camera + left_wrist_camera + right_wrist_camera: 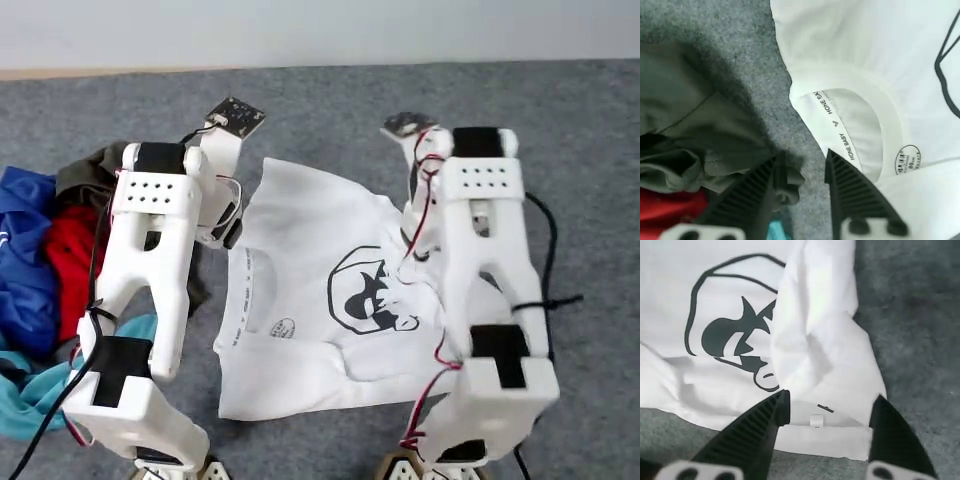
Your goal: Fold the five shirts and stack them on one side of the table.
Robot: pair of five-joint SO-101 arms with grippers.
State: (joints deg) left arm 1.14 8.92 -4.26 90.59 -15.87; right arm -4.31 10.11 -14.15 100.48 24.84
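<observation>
Left hand (pixel 805 160) spread beside white shirt (pixel 855 50) collar; olive shirt (pixel 695 115) near.

White shirt (pixel 300 250): spread mid-table, black print up, one side folded inward.
Heap (pixel 55 290): blue shirt (pixel 25 250), red shirt (pixel 72 262), olive shirt (pixel 85 172), teal shirt (pixel 30 405) — crumpled together beside it.

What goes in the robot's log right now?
white shirt: spread, side folded in | left fingers: open beside collar | right fingers: open over shirt edge | other shirts: heaped

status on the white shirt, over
Left gripper open, empty, beside the collar. Right gripper open above the folded-over edge. White shirt flat, one side folded in. Unfolded pile close on the left arm's side.
</observation>
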